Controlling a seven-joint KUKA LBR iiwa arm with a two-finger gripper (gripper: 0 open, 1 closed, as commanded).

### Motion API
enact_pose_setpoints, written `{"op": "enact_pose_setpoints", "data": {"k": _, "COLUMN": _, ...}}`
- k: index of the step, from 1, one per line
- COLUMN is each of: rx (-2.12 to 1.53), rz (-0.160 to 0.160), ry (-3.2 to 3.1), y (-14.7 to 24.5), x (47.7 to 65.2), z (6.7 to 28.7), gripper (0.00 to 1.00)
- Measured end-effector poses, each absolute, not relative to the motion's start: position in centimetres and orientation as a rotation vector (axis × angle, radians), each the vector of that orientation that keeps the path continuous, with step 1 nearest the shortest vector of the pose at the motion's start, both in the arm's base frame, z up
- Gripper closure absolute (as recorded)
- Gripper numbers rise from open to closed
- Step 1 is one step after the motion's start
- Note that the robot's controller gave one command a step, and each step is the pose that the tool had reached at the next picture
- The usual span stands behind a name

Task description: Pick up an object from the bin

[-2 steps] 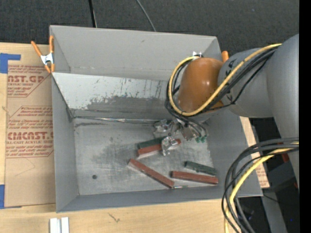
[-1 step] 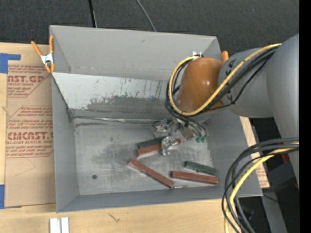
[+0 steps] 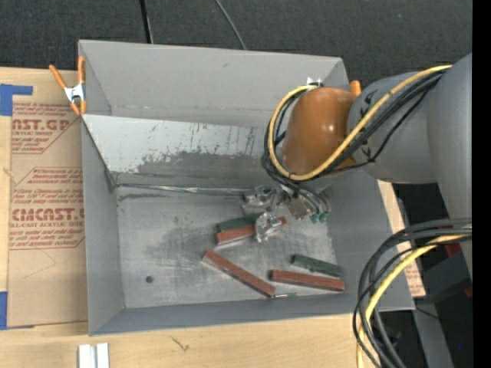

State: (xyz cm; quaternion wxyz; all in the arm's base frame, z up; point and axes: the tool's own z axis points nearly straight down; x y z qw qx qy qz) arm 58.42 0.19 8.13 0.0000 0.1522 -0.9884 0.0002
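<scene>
The bin [image 3: 153, 75] holds five loose things: three reddish-brown flat bars [image 3: 238, 273] and two dark green bars [image 3: 316, 265].

Robotics laboratory or test cell. Indicated by: industrial arm [image 3: 430, 136] with orange wrist cover [image 3: 318, 129] and bundled yellow and black cables [image 3: 381, 282]; scuffed grey metal bin [image 3: 100, 228] on light wooden benchtop [image 3: 230, 343]; dark floor [image 3: 307, 14] behind.

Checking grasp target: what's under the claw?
The claw is over the right end of a short reddish-brown flat bar, a dark green bar beside it. That end is covered; contact can't be seen.
</scene>
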Motion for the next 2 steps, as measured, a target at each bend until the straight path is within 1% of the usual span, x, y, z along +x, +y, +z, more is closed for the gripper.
{"op": "enact_pose_setpoints", "data": {"k": 1, "rx": 0.479, "rz": 0.0, "ry": -3.108, "y": 0.2, "x": 58.5, "z": 9.0, "gripper": 1.0}}
{"op": "enact_pose_setpoints", "data": {"k": 2, "rx": 0.478, "rz": -0.002, "ry": -3.1, "y": 0.3, "x": 58.2, "z": 10.9, "gripper": 1.0}}
